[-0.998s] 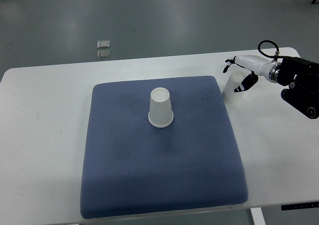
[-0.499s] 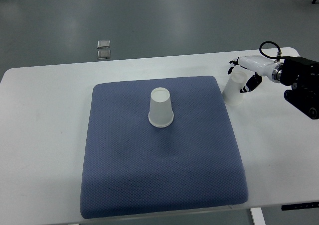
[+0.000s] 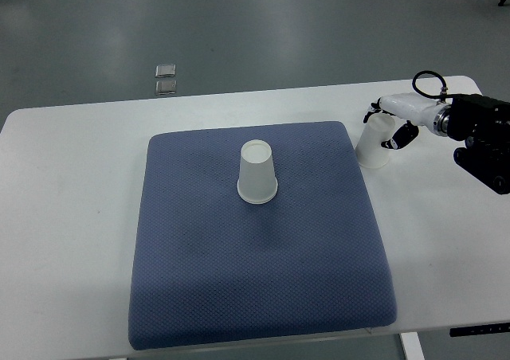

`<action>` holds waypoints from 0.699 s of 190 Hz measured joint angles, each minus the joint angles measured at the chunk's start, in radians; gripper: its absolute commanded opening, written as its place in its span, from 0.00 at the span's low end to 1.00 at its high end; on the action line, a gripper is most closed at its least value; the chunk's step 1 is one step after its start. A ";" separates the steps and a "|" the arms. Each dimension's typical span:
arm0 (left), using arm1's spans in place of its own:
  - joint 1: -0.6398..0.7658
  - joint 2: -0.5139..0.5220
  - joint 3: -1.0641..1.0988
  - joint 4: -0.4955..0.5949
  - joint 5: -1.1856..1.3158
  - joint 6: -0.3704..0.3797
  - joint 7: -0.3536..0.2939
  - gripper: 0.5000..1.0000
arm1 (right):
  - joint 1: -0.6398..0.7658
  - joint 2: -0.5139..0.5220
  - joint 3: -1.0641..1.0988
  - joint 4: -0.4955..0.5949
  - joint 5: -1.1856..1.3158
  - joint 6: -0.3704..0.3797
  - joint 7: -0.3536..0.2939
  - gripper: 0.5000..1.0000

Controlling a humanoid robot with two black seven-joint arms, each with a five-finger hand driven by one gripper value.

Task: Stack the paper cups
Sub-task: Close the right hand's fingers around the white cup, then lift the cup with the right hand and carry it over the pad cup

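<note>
A white paper cup [image 3: 256,173] stands upside down on the blue mat [image 3: 255,272], near its upper middle. A second white paper cup [image 3: 371,146] stands upside down on the white table, just off the mat's upper right corner. My right hand [image 3: 387,126] comes in from the right edge. Its thumb and fingers [image 3: 401,135] close around the upper part of this second cup, which rests on the table. My left arm is out of view.
The white table [image 3: 72,185] carries the mat. Its right edge lies close behind my right arm [image 3: 478,133]. Two small grey squares [image 3: 166,78] lie on the floor beyond the table's far edge.
My right hand has shifted slightly to the right at the top of the second cup. Both cups stay where they were.
</note>
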 measured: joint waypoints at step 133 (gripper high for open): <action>0.000 0.000 0.000 0.000 0.000 0.000 0.000 1.00 | 0.172 -0.135 0.020 0.201 0.078 0.031 0.039 0.00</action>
